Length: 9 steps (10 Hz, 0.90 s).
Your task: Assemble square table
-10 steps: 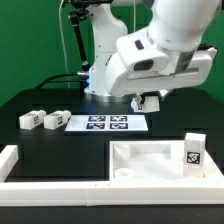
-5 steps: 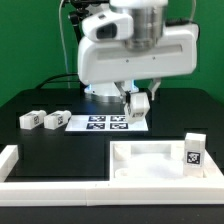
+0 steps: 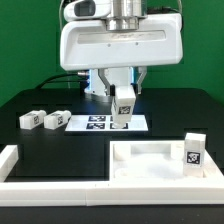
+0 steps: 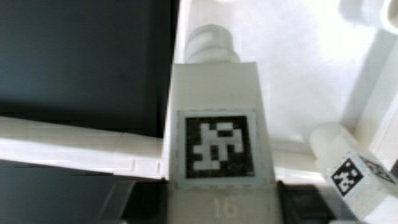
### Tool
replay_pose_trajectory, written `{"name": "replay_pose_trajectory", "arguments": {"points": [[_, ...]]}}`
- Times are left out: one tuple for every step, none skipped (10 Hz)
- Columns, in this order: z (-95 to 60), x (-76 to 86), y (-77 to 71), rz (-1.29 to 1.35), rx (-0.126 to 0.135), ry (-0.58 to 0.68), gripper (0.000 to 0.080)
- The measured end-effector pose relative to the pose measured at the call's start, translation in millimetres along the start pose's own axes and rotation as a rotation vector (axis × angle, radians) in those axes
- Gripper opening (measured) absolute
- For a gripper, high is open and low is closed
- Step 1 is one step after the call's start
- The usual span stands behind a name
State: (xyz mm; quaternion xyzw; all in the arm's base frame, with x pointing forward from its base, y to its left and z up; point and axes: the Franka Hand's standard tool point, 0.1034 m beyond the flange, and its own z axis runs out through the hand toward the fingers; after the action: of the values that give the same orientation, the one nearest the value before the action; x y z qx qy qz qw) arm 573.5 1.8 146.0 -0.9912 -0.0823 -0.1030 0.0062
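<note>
Gripper (image 3: 123,92) clamped on held leg (image 3: 124,110), jaws closed only to the leg's width and gripping its upper part. Nothing else touched. Hangs centre frame in the exterior view, clear of the black table (image 3: 40,145), over the marker board (image 3: 98,123) as this camera sees it; real height above it not readable.

Wrist view filled lengthwise by the same held leg (image 4: 215,95): square body, tag facing the lens, narrower ribbed end at the far tip. Fingertips not clear there.

Handling, judged only:
- Leg: small, rigid plastic, likely light. Smooth faces, so probably slippery under a loose pinch. Best taken on two opposite flat sides, mid to upper body, leaving the ribbed end free for a socket. Current hold looks like that.
- Tabletop slab (image 3: 140,172): big, stiff, clearly heavier than a leg, too wide to span. Better taken by a rim wall, or nudged, not lifted from the middle.

Where things sit:
- Slab at lower right of the exterior frame, recessed face up, close against the border wall (image 3: 40,185).
- Standing leg (image 3: 192,150) upright at the slab's right end, tag toward the camera; seated in a socket or just resting, cannot tell.
- Two loose legs (image 3: 43,120) lying side by side at mid left, just beside the marker board's left end, well apart from the slab.

Next probably needs the held leg carried to a free corner socket.
</note>
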Motion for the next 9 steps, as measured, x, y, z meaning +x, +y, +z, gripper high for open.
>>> {"name": "replay_pose_trajectory", "arguments": {"points": [[4.9, 9.2, 11.8, 0.024, -0.028, 0.095, 0.0291], [10.9, 20.9, 26.3, 0.056, -0.059, 0.176, 0.0291], [13.9, 30.8, 31.5, 0.082, -0.074, 0.225, 0.0291], [13.8, 44.5, 32.2, 0.103, -0.076, 0.254, 0.0291], [9.2, 47.3, 43.3, 0.061, -0.140, 0.353, 0.0291], [16.2, 36.9, 40.5, 0.070, -0.128, 0.323, 0.0291], [15.2, 39.0, 40.3, 0.069, -0.127, 0.325, 0.0291], [16.1, 37.9, 39.8, 0.067, -0.130, 0.329, 0.0291], [21.3, 32.7, 32.7, 0.069, -0.137, 0.348, 0.0291]]}}
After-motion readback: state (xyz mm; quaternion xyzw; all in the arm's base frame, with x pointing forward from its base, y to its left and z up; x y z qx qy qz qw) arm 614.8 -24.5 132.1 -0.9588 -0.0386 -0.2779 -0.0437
